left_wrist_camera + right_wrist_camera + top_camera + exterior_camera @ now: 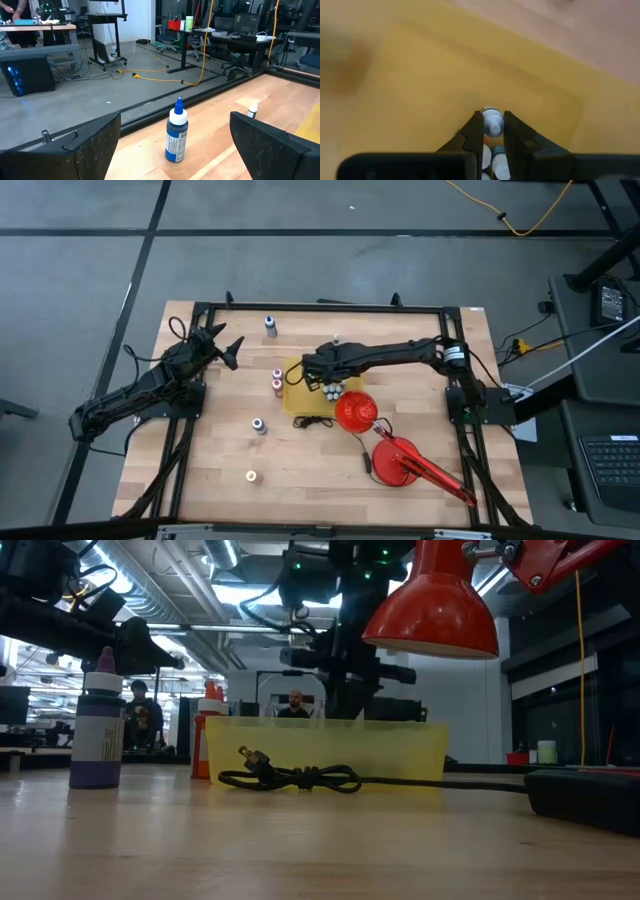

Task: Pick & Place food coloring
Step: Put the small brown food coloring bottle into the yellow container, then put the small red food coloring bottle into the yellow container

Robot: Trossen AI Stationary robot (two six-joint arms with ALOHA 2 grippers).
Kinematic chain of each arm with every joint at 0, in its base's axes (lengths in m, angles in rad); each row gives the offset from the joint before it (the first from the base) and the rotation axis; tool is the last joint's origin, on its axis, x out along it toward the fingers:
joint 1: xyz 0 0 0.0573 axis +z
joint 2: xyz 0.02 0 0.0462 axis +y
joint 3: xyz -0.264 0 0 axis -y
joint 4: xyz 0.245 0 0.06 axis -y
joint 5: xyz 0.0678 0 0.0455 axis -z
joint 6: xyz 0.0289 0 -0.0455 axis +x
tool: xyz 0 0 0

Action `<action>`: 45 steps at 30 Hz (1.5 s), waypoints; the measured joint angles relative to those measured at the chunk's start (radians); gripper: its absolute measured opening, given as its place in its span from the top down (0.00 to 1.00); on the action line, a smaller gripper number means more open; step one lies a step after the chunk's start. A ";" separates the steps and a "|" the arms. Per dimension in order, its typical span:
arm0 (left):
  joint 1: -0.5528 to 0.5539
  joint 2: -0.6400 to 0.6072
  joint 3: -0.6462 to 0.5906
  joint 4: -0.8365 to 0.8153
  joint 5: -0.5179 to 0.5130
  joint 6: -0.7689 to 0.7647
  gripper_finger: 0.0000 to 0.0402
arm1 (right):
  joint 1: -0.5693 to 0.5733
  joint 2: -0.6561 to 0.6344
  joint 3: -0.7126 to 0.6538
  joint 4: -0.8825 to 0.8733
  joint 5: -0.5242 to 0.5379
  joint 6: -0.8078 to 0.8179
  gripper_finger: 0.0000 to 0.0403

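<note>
I have the right gripper [493, 131] clenched on a small food coloring bottle [492, 121], its pale cap pinched between the fingertips, hanging over the yellow tray [420, 85] in the middle of the table [220, 480]. More bottles stand in a cluster [330, 390] inside the tray, directly under my wrist. My worry is the thin grip: only the bottle's top sits between the pads, so a tilt or jolt could let it slip and topple its neighbours. If I lower it onto the cluster rather than bare tray floor, it will fall over. The red lamp [354, 412] and its black cord [295, 778] lie just beside the tray and could snag the arm. My left gripper [228, 352] waits spread wide at the far left corner, facing a blue-capped bottle [176, 131].
</note>
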 joint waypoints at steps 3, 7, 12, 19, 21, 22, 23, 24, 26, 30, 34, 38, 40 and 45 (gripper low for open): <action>0.000 0.000 0.000 0.000 0.000 0.000 0.09 | -0.005 -0.008 -0.039 0.019 0.000 0.001 0.86; 0.000 0.000 0.000 0.000 0.000 0.000 0.09 | -0.006 -0.010 -0.089 0.059 -0.014 0.007 0.86; 0.000 0.000 0.000 0.000 0.000 0.000 0.10 | -0.009 -0.025 -0.145 0.104 -0.039 0.007 0.86; 0.000 0.000 0.000 0.001 0.000 0.000 0.09 | -0.014 -0.036 -0.187 0.122 -0.065 0.001 0.86; 0.000 0.000 0.000 0.001 0.000 0.000 0.09 | -0.014 -0.036 -0.188 0.125 -0.070 -0.003 0.86; 0.000 0.000 0.000 0.001 0.000 0.000 0.10 | -0.014 -0.036 -0.188 0.128 -0.073 -0.004 0.85; 0.000 0.000 0.000 0.001 0.000 0.000 0.10 | -0.015 -0.036 -0.188 0.129 -0.079 -0.004 0.84; 0.000 0.000 0.000 0.001 0.000 0.000 0.10 | -0.017 -0.036 -0.188 0.129 -0.085 -0.006 0.82; 0.000 0.000 0.000 0.001 0.000 0.000 0.09 | -0.020 -0.036 -0.188 0.129 -0.105 -0.018 0.79; 0.000 0.000 0.000 0.001 0.000 0.000 0.09 | -0.024 -0.033 -0.191 0.126 -0.134 -0.031 0.73; 0.000 0.000 0.000 0.001 0.000 0.000 0.10 | -0.028 -0.033 -0.166 0.111 -0.135 -0.053 0.70; 0.000 0.000 0.000 0.001 0.000 0.000 0.09 | -0.040 -0.045 -0.139 0.092 -0.110 -0.075 0.69; 0.000 0.000 0.000 0.001 0.000 0.000 0.09 | -0.048 -0.055 -0.125 0.083 -0.105 -0.091 0.69; 0.000 0.000 0.000 0.000 0.000 0.000 0.10 | -0.074 -0.068 -0.082 0.017 -0.056 -0.157 0.68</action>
